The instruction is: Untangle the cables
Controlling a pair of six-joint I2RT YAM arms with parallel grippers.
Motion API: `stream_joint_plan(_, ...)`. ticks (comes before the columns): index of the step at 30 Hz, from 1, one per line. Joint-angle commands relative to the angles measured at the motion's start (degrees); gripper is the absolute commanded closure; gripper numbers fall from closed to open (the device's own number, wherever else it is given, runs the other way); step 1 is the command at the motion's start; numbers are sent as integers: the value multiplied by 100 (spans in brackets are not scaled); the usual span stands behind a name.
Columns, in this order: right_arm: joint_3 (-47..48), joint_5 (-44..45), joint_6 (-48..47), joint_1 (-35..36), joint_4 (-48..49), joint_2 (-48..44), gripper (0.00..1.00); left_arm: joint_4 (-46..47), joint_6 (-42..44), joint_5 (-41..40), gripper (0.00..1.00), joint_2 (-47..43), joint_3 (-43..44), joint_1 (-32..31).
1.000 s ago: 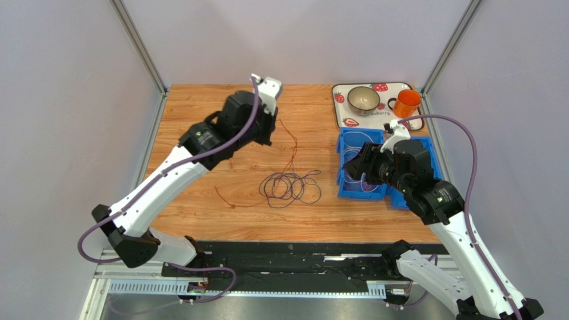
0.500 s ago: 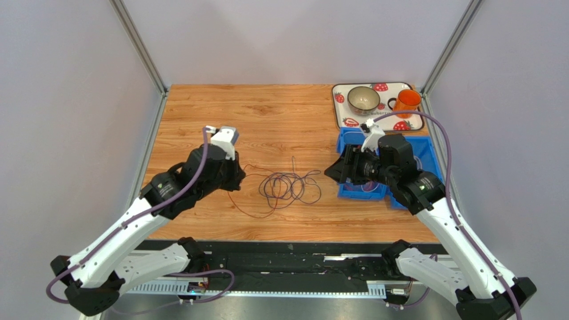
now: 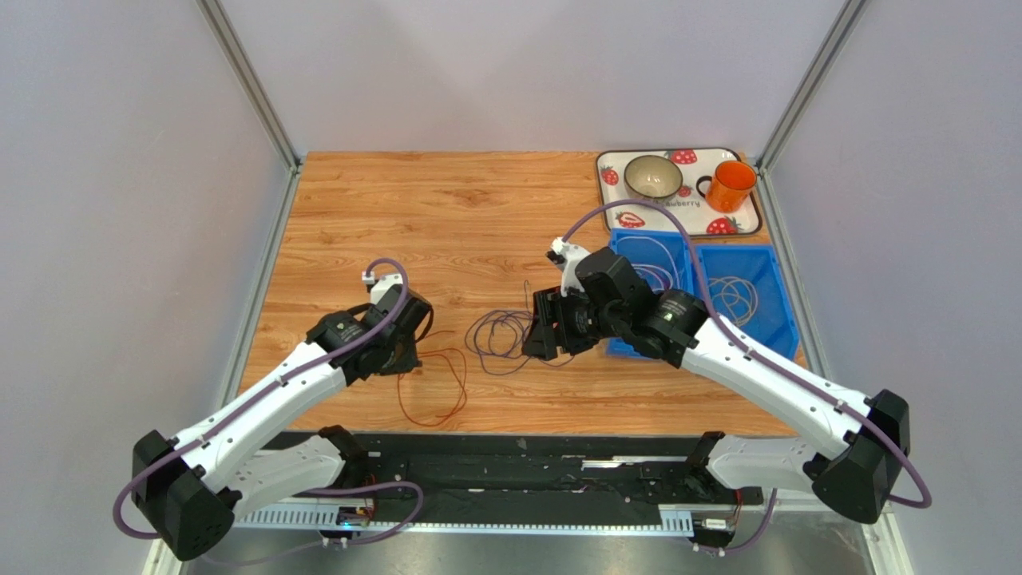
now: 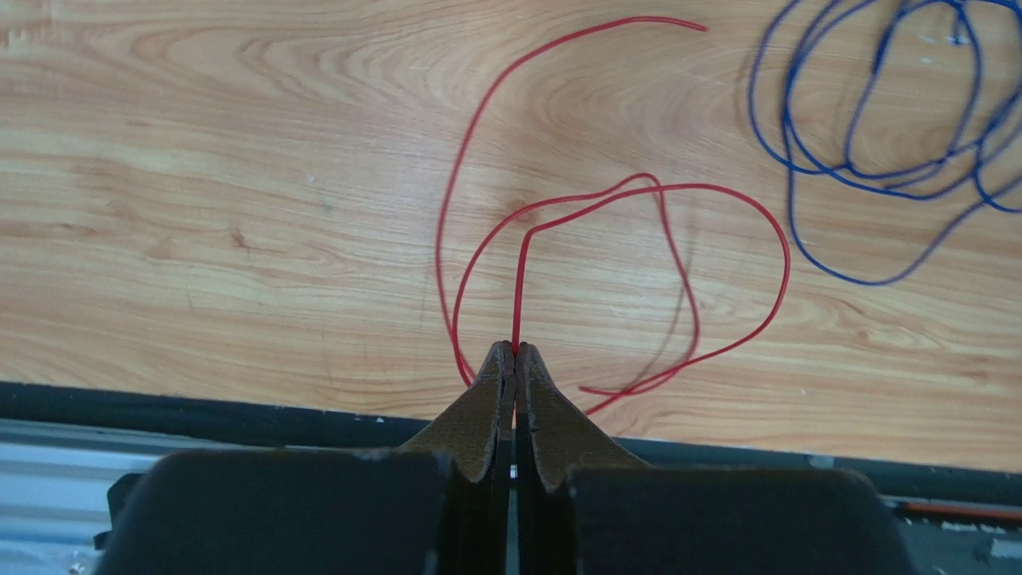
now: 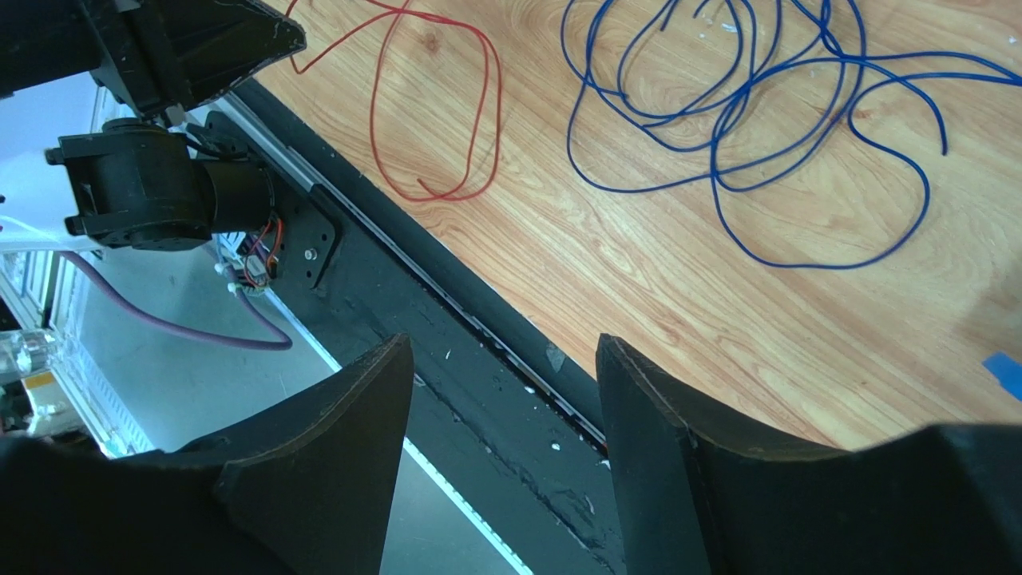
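Note:
My left gripper (image 4: 516, 350) is shut on a thin red cable (image 4: 786, 258), pinching it at the fingertips just above the table's near edge. From the grip the red cable (image 3: 462, 381) runs out in loose loops on the wood, apart from the tangle. A blue-purple cable (image 3: 504, 339) lies in a loose tangle at the table's middle, also seen as blue loops (image 5: 768, 120). My right gripper (image 5: 504, 347) is open and holds nothing. It hangs by the tangle's right side (image 3: 542, 338).
Two blue bins (image 3: 768, 270) with pale cable loops stand at the right. Behind them a strawberry tray (image 3: 624, 218) carries a bowl (image 3: 654, 177) and an orange mug (image 3: 729, 185). A black rail (image 5: 480, 347) runs along the near edge.
My left arm swept from the far side to the near left, dragging the red cable out of the tangle. My right arm moved left from the blue bin to the tangle.

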Motion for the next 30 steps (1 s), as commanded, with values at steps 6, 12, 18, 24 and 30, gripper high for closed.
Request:
stream_joint_plan(6, 439, 256, 113, 369, 304, 629, 39, 160, -339, -122, 100, 415, -158, 641)
stream_joint_plan(12, 817, 239, 61, 519, 278, 1252, 39, 599, -357, 236, 94, 802, -396, 1054)
stream_joint_plan(18, 1064, 335, 130, 624, 155, 1570, 40, 513, -243, 503, 37, 548, -212, 1133)
stream_joint_plan(24, 1335, 581, 350, 826, 32, 1904, 40, -436, -50, -25, 24, -41, 622, 1160)
stream_joint_plan(30, 2109, 1056, 684, 1187, -503, 2791, 39, -815, 855, -166, 25, -498, 1450, 1177)
